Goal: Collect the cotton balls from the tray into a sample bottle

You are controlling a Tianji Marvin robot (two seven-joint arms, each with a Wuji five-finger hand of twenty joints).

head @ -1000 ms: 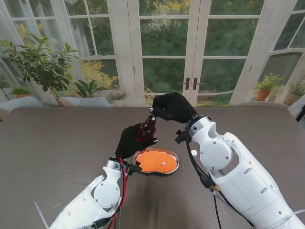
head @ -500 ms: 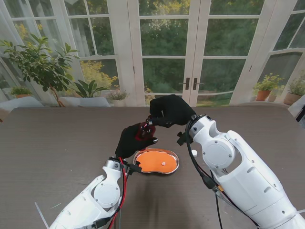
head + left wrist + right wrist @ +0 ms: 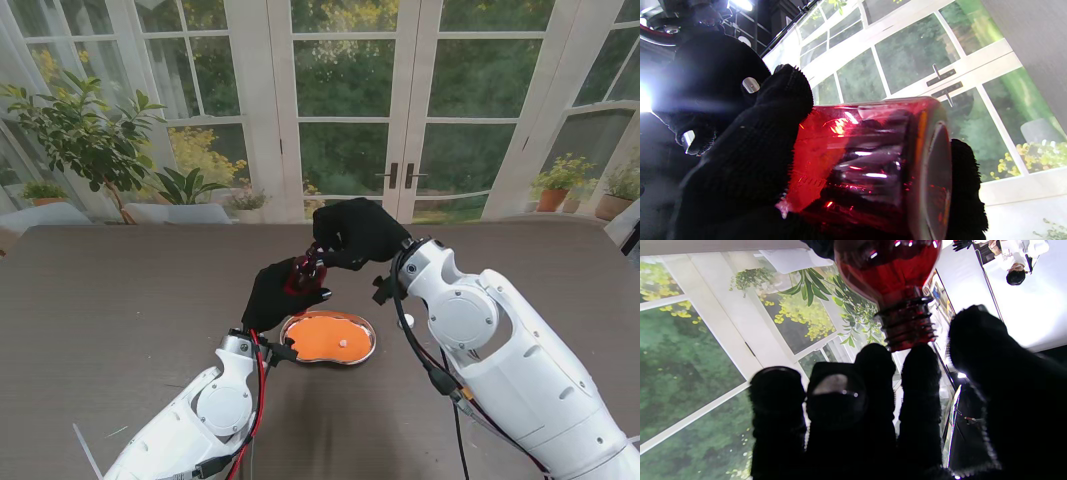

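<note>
My left hand [image 3: 272, 295] in a black glove is shut on the red see-through sample bottle [image 3: 304, 273], holding it tilted above the table just beyond the tray. The left wrist view shows the bottle [image 3: 867, 160] lying across that hand's fingers [image 3: 740, 173]. My right hand [image 3: 358, 230] hovers at the bottle's mouth. In the right wrist view its fingers [image 3: 873, 413] gather at the threaded neck of the bottle [image 3: 907, 323], and nothing white shows between them. The metal tray [image 3: 368, 340] with an orange liner holds one small white cotton ball [image 3: 343, 343].
The dark brown table [image 3: 120, 300] runs back to glass doors. Potted plants [image 3: 90, 140] stand at the far left by the windows. A thin white strip [image 3: 85, 450] lies on the table beside my left arm.
My right hand has come down and slightly left, toward the bottle's mouth. The left hand and bottle have hardly moved. The tray is unchanged.
</note>
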